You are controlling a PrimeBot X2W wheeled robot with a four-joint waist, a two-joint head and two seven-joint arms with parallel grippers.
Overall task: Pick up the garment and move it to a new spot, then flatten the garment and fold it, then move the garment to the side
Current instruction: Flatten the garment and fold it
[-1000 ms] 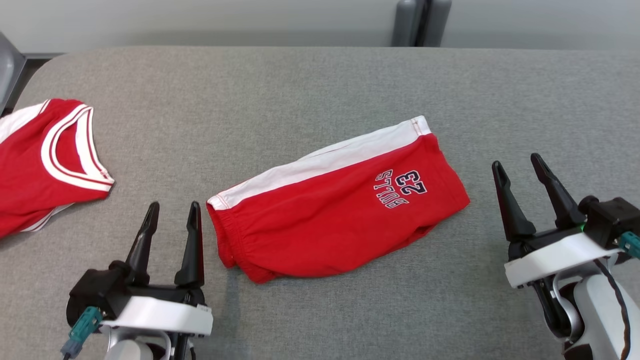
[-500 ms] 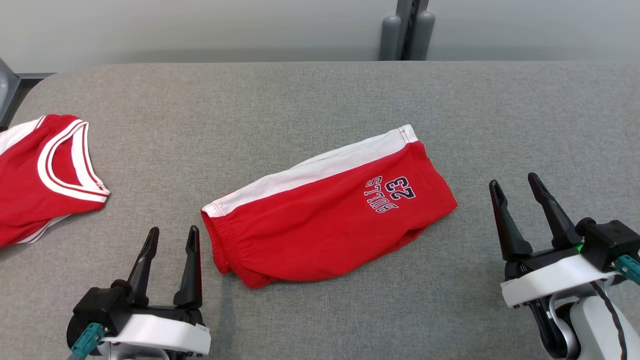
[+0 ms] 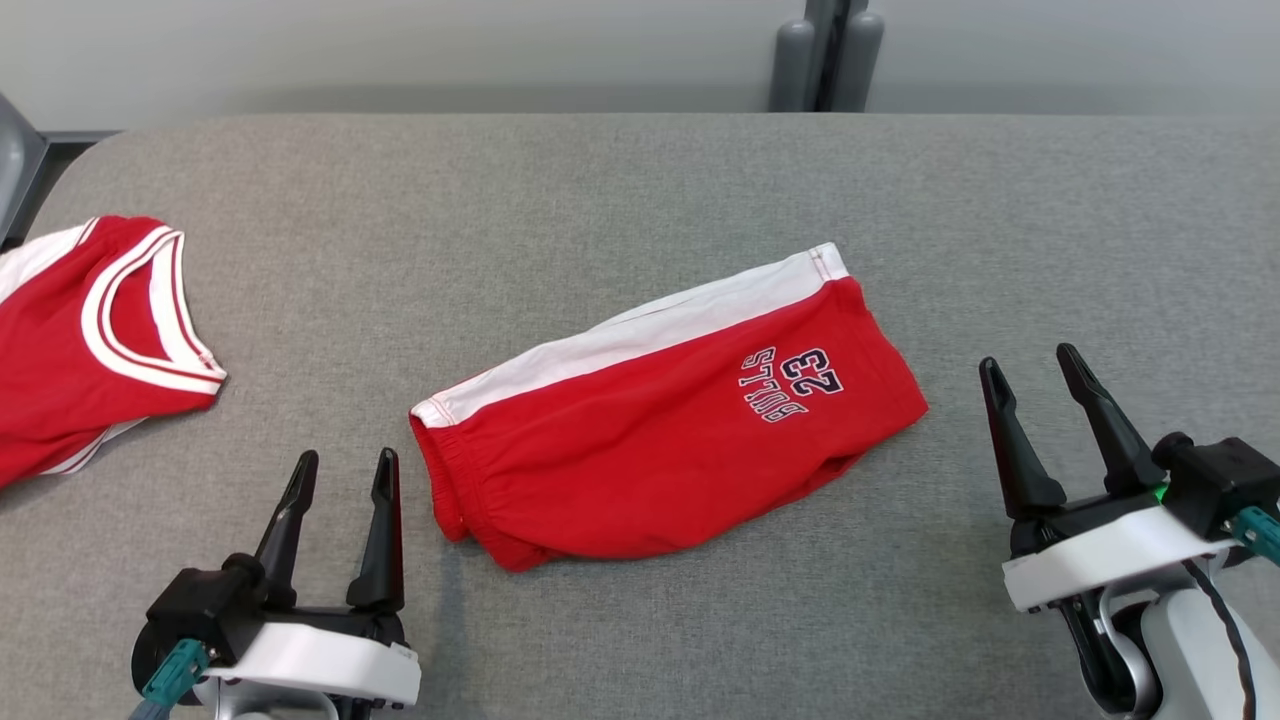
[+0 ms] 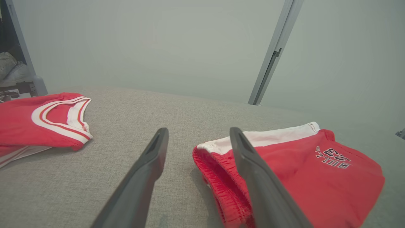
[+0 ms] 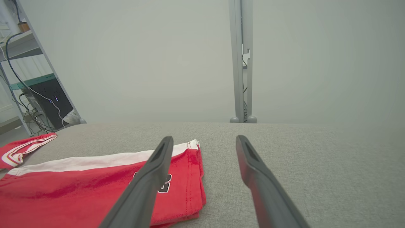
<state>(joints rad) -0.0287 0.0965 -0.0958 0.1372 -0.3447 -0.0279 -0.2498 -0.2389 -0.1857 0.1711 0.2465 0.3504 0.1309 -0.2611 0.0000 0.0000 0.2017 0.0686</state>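
camera shift; shorts [image 3: 660, 430] beside spread left gripper [image 3: 346, 456]

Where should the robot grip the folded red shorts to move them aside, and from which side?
Probably the elastic waistband end of the red Bulls shorts, approached from the robot's left: the folded layers stack into a thick, bunched edge there, lying just beside the open left jaws. The right jaws could pinch the hem end likewise.

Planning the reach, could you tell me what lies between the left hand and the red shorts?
Bare grey tabletop separates the left hand and red shorts; head view.
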